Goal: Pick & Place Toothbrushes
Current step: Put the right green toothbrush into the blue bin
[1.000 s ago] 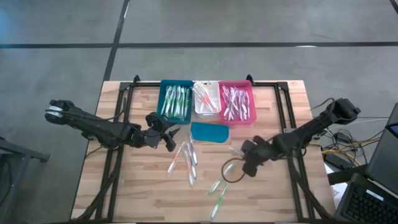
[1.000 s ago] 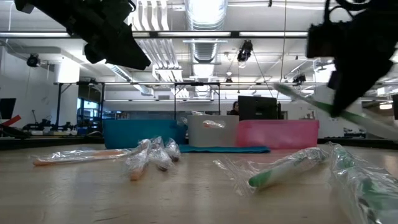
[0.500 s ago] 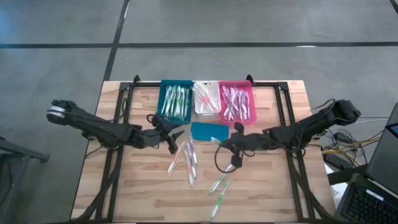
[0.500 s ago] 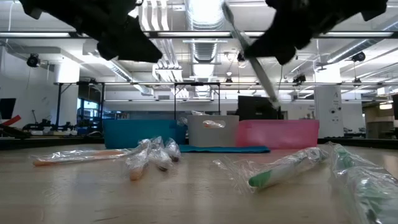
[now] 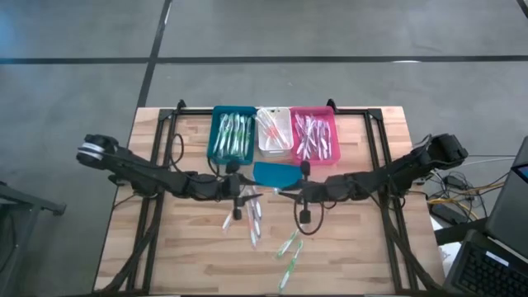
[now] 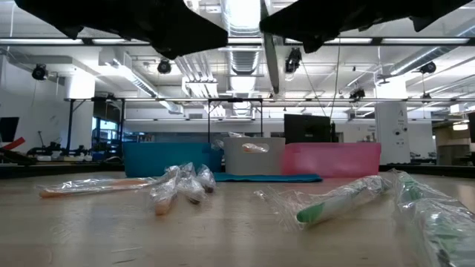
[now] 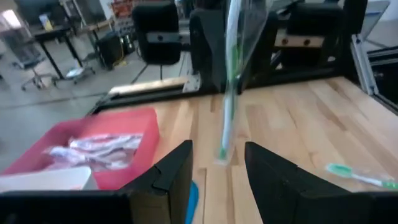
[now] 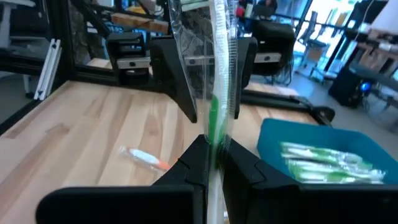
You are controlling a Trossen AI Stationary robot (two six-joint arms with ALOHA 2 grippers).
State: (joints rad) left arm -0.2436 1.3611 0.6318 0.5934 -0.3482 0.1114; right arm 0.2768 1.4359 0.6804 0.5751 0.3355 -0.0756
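While the right gripper [image 5: 299, 193] pinched a wrapped green toothbrush [image 8: 216, 93] at frame centre, the left gripper [image 5: 238, 196] faced it, fingers apart. Below, loose toothbrushes [image 5: 250, 210] lay on the pale wooden table [image 5: 355, 256], grey concrete floor [image 5: 346, 33] surrounding it.

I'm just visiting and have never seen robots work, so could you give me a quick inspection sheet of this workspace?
Surface: wooden table, black frame rails along both sides.
Job's things: wrapped toothbrushes sorted in teal bin, white bin and pink bin; loose toothbrushes on the wood; one green toothbrush held upright.
Clutter: flat teal lid before the bins.
End effectors: right end effector shut on the green toothbrush; left end effector open, facing it at table centre.
Cables: looped cable under right arm.
Surroundings: grey floor, workshop behind.
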